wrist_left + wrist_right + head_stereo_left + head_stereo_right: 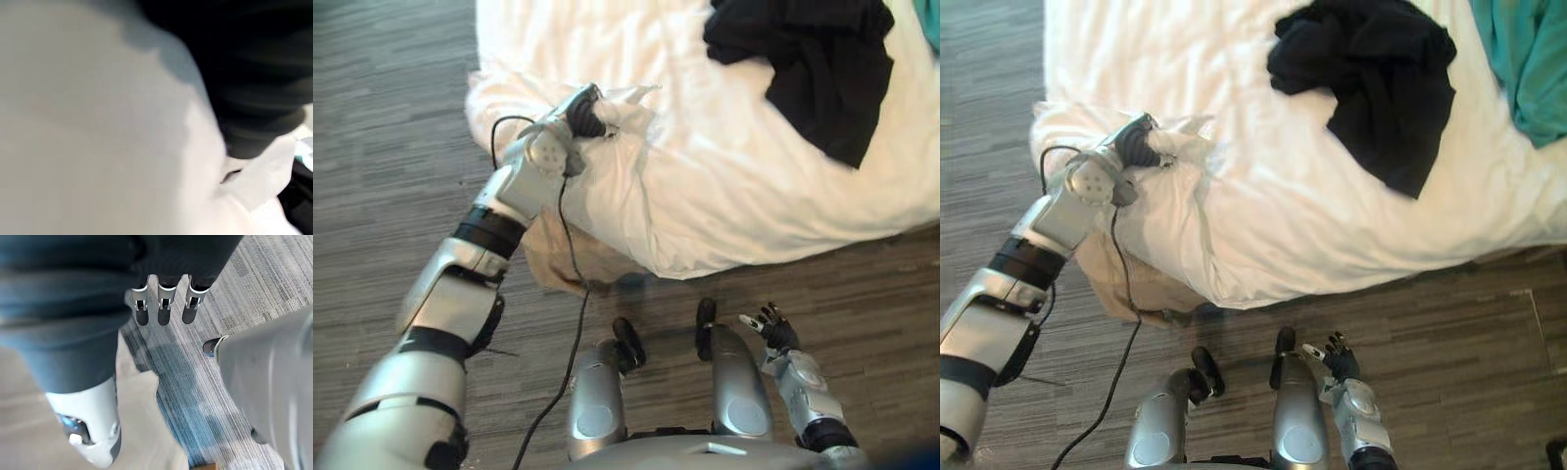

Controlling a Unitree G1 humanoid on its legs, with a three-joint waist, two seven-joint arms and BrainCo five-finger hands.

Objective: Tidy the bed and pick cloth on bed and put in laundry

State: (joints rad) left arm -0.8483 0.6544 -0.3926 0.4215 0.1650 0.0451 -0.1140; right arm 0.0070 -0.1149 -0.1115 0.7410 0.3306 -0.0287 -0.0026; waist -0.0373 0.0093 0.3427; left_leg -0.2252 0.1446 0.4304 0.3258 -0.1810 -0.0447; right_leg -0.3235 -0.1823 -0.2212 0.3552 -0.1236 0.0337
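A white duvet (754,186) covers the bed, and its near left corner hangs over the edge. My left hand (584,115) rests on that corner with a raised bunch of the duvet (631,103) caught in its grip; the same white cloth (98,122) lies close against the hand in the left wrist view. A black garment (1371,78) lies crumpled on the bed, far to the right of the left hand. A teal cloth (1528,59) lies at the bed's far right edge. My right hand (1337,354) hangs low over the floor, its fingers (164,308) straight and holding nothing.
Under the duvet corner a beige bed base (563,259) shows. Grey wood-pattern floor (391,147) runs along the bed's left side and in front of it.
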